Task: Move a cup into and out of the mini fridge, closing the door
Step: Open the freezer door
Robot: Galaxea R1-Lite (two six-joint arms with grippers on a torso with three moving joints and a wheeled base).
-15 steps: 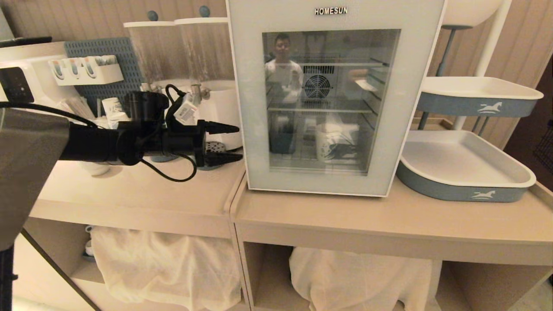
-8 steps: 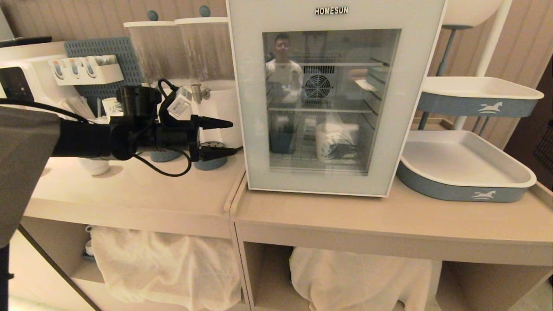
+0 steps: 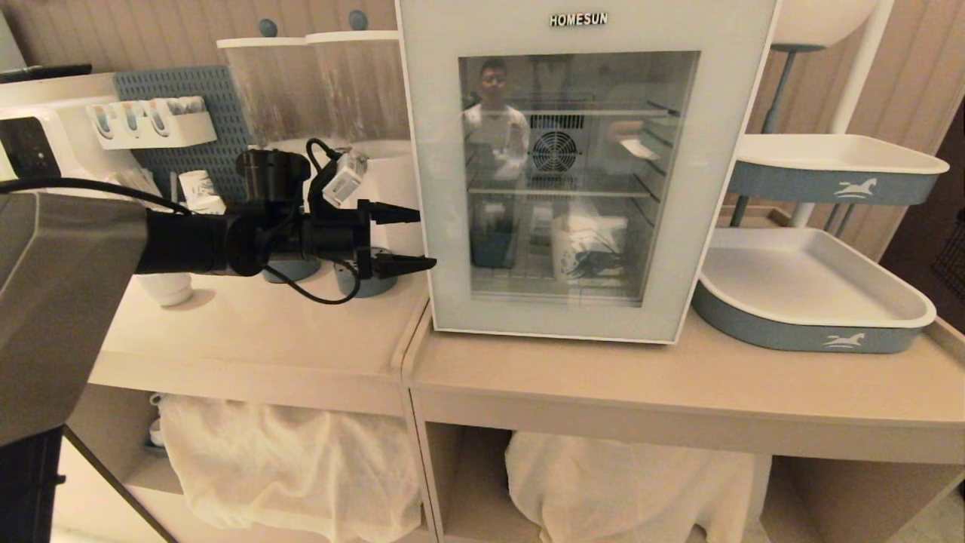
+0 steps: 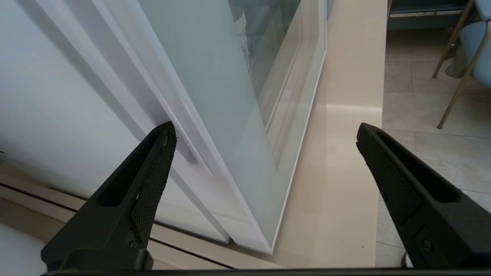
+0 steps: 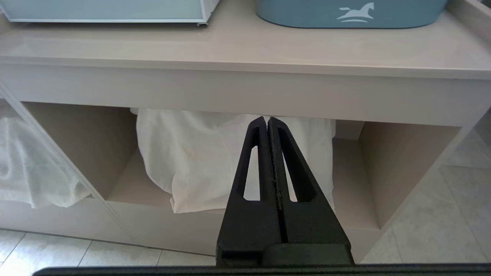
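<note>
The white mini fridge, lettered HOMESUN, stands on the counter with its glass door shut. Behind the glass, on the bottom shelf, stands the cup, white with a dark blue pattern. My left gripper is open and level at the door's left edge. In the left wrist view one finger sits beside the narrow recess in the door's side. The other finger is out in front of the door. My right gripper is shut on nothing, parked low before the open shelves.
Two white and blue trays stand right of the fridge. Left of it are a white dispenser, a small patterned paper cup and a white mug. White cloths fill the shelves below.
My left gripper has moved slightly right, closer to the door's left edge, and it is still open. The fridge, door and cup have not moved.
</note>
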